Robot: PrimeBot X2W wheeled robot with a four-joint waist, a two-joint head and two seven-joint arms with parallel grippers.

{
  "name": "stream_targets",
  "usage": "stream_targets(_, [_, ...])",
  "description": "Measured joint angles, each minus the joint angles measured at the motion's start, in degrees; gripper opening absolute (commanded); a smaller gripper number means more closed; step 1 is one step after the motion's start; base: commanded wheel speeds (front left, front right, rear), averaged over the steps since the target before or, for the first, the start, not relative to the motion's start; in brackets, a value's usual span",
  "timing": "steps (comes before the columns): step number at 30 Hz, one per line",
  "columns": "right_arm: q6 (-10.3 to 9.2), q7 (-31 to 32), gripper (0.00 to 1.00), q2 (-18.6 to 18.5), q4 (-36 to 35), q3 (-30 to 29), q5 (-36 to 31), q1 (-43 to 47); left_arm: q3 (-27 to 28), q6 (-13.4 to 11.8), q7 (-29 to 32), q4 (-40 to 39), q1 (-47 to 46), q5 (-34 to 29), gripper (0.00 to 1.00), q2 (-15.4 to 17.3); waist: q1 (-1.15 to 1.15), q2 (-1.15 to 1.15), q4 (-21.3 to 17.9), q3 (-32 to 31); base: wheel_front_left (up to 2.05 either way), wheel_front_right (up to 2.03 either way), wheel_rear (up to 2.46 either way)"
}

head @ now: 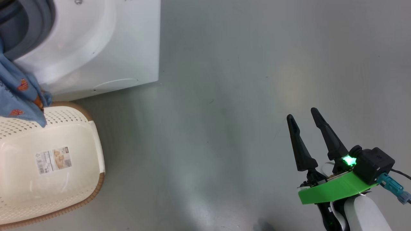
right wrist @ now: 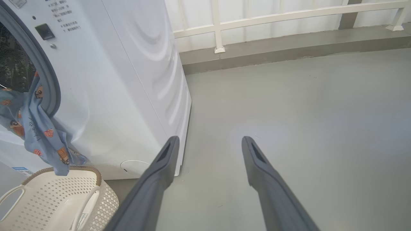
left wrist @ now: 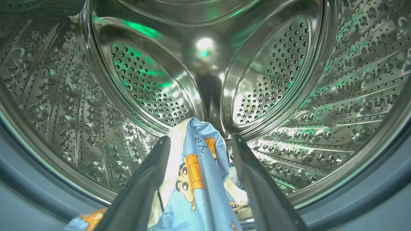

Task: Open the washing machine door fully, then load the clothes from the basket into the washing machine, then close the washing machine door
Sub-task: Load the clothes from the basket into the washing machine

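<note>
Grey floor [head: 224, 112] carries all. Washing machine [head: 112, 48] on floor, far left of my head view; basket [head: 98, 186] just before it. Clothes [head: 16, 93] hang from drum [left wrist: 353, 96] mouth down to basket rim. My left hand [left wrist: 200, 138] inside drum, fingers apart, cloth loose between. Right hand [head: 301, 113] spread, empty.

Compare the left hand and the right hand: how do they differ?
The left hand reaches into the drum; the right hand hangs over the floor. Blue clothes lie between the left hand's fingers; nothing lies between the right hand's. Both are open.
</note>
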State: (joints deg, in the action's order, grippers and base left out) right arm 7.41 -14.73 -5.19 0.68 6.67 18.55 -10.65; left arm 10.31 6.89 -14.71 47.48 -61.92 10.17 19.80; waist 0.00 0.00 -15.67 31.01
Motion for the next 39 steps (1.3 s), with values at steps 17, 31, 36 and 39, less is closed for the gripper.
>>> stream_targets(17, [0.00,0.00,1.00,-0.57,-0.05,-1.35,-0.24,0.04,4.63,0.36,0.00,-11.23,18.03,-1.56,1.00,-7.98,0.00,0.00,2.78,-2.05,0.00,0.00,0.00])
stream_targets(31, [0.00,0.00,1.00,-1.22,0.03,-1.60,-0.24,0.24,7.09,0.37,0.00,-25.58,36.22,-5.02,1.00,-13.62,0.00,0.00,4.39,-2.83,0.00,0.00,0.00])
stream_targets(36, [0.00,0.00,1.00,-1.65,0.12,-1.44,-0.24,0.36,7.75,0.41,0.00,-30.16,42.25,-5.08,1.00,-15.11,0.00,0.00,4.42,-3.19,0.00,0.00,0.00])
stream_targets(39, [0.00,0.00,1.00,-1.79,0.18,-1.38,-0.24,0.38,8.51,0.41,0.00,-32.90,45.38,-5.05,1.00,-15.88,0.00,0.00,4.37,-3.25,0.00,0.00,0.00])
